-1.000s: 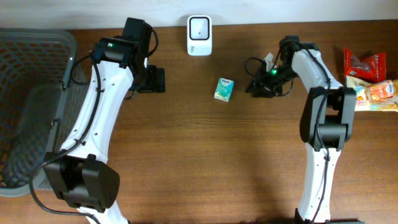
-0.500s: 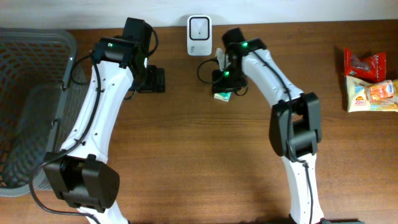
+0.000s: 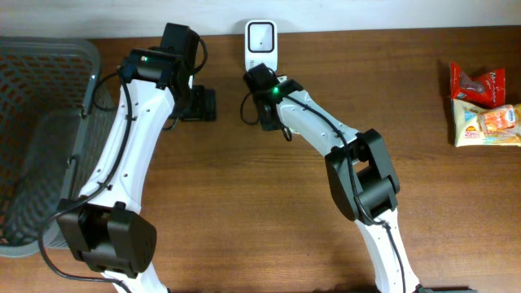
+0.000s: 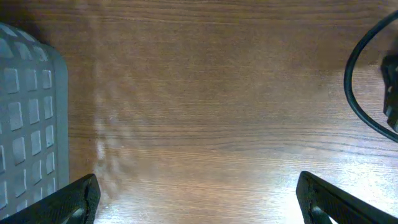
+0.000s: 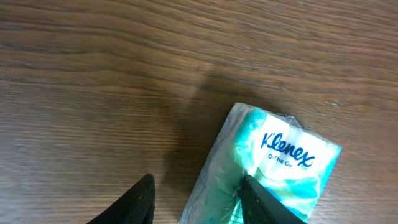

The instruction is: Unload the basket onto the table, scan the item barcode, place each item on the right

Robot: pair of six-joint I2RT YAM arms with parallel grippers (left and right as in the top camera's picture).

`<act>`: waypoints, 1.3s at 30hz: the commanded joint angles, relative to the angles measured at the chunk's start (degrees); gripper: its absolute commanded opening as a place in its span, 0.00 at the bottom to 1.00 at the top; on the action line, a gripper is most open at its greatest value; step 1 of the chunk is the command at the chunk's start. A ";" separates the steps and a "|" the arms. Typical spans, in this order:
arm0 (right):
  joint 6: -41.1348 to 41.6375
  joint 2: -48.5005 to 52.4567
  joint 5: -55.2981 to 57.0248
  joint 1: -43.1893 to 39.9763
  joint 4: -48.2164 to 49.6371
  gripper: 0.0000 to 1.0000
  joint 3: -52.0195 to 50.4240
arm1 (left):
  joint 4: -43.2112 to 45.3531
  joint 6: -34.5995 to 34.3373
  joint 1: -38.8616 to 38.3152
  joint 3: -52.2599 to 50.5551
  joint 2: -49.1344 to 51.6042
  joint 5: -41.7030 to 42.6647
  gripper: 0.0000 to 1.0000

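The item is a green and white Kleenex tissue pack [image 5: 273, 168] lying on the wood, label up. My right gripper [image 5: 196, 190] hangs over its left end, partly open. The right finger [image 5: 264, 202] overlaps the pack's face, and the left finger [image 5: 134, 202] stands off its edge with a strip of bare wood between. Overhead, the right gripper [image 3: 264, 112] sits just below the white scanner [image 3: 260, 45], and the pack is hidden under that arm. My left gripper [image 4: 199, 205] is wide open over bare table, also seen overhead [image 3: 203, 104].
A grey mesh basket [image 3: 41, 122] fills the left edge, and its corner shows in the left wrist view [image 4: 25, 124]. Snack packets [image 3: 482, 106] lie at the far right. A black cable [image 4: 357, 87] loops near the left gripper.
The right arm swung left from the table's right side, over the tissue pack, to just below the scanner. The pack no longer shows overhead. The left arm has not moved.
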 commanded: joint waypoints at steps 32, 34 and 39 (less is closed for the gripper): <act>-12.85 3.06 -55.95 -25.77 -0.26 0.36 -4.13 | 0.09 -0.74 0.04 0.00 0.07 0.02 0.99; -14.27 2.78 -55.76 -25.83 -2.38 0.49 -3.30 | 0.09 -0.74 0.04 0.00 0.07 0.02 0.99; -18.32 1.33 -56.98 -24.30 -3.15 0.55 3.08 | 0.09 -0.74 0.04 0.00 0.07 0.02 0.99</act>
